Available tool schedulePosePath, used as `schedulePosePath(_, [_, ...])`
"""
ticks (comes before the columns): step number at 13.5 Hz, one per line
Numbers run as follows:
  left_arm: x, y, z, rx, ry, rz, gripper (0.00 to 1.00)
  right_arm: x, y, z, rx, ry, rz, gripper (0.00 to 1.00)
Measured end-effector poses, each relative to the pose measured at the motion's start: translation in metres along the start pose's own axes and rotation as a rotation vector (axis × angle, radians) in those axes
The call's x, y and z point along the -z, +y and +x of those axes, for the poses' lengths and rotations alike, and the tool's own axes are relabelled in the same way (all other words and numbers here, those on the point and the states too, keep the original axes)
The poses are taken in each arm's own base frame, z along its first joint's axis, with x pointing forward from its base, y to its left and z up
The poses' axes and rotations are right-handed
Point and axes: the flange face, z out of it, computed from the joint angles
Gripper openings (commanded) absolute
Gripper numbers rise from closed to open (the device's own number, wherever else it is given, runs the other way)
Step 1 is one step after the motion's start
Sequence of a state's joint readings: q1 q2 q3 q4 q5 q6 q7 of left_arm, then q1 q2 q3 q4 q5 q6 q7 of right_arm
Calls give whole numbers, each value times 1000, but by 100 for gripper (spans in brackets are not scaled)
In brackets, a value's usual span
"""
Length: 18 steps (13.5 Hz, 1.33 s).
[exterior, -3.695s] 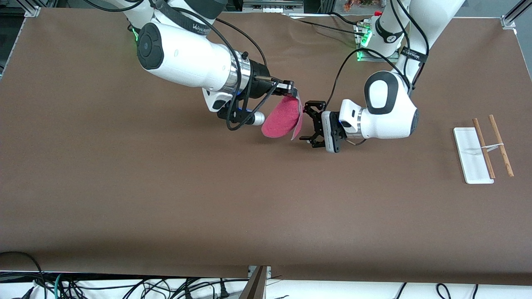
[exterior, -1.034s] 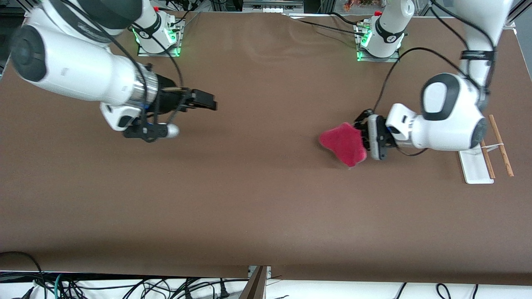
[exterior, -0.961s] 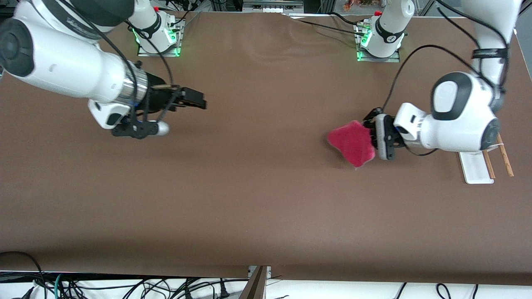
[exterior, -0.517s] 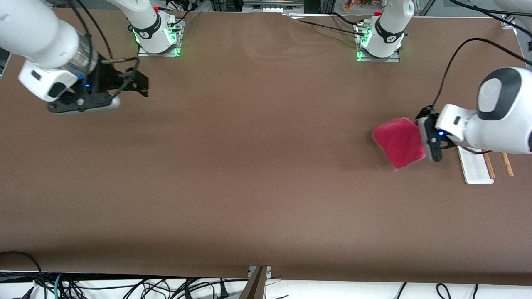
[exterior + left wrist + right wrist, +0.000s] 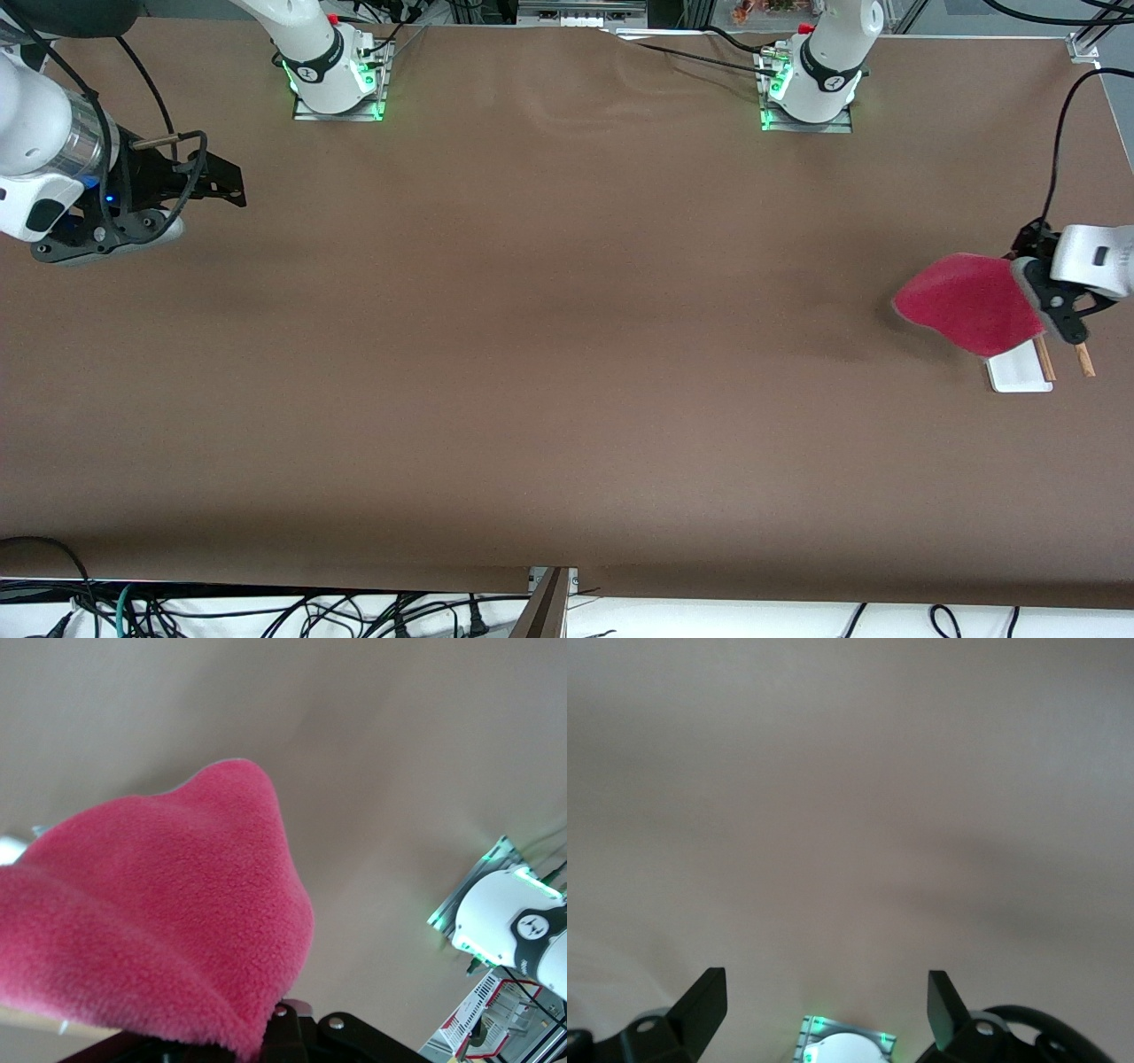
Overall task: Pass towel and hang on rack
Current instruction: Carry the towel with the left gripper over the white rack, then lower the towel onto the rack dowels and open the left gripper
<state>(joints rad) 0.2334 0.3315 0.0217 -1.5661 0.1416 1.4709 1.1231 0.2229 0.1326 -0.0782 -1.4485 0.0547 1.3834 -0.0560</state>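
Since half a second ago the left end effector (image 5: 1026,282) has carried the towel (image 5: 966,304) farther toward the left arm's end of the counter (image 5: 549,354), and the cloth now hangs over the rack (image 5: 1021,372), covering most of it. The right end effector (image 5: 232,183) has pulled back farther toward its own end of the counter and now hangs over the brown surface near the edge where the bases stand.

The left end effector is pinching the towel by one edge; the pinkish-red face bulges outward, and in the left wrist view the fleece (image 5: 159,939) fills much of the frame. The cloth is up in the air, not lying on the counter. Of the rack, only the camera-side end of the white base and the tips of the two brown rods (image 5: 1083,361) show below the towel; the left end effector's body hides the rest.

The right end effector's fingers (image 5: 700,1003) are spread apart with nothing between them, bare counter showing in the gap.

The two arm bases (image 5: 332,75) glow green along the counter's top edge.
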Motion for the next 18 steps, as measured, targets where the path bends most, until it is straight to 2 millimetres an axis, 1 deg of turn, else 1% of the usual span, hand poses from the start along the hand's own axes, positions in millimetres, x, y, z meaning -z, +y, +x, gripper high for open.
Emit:
schedulePosePath(3, [-10,-28,-56,100,8,6,0,-7,0,-10,-23,19,-51,100])
schedulePosePath(6, [-27,-57,-110,179,6,35,0,-7,-5,-10,-21,46,-77,100])
schedulePosePath(8, [-38,-76,-138,189,10,75,0,-7,-10,-8,-13,64,-78,100])
schedulePosePath(10, [-51,-92,-158,195,25,93,0,-6,-13,-6,-14,78,-79,100])
schedulePosePath(12, [-69,-106,-169,201,33,95,0,-6,-16,-6,-41,80,-63,100])
schedulePosePath(13, [-78,-112,-171,203,36,97,0,-6,-17,-6,-52,79,-50,100])
schedulePosePath(15, [-97,-127,-168,202,40,106,0,-6,-13,-7,-64,74,-41,100])
schedulePosePath(17, [-114,-137,-163,198,39,104,0,-6,-3,-7,-84,72,-36,100])
schedulePosePath(18, [-119,-139,-161,195,38,100,0,-6,3,-8,-94,72,-35,100])
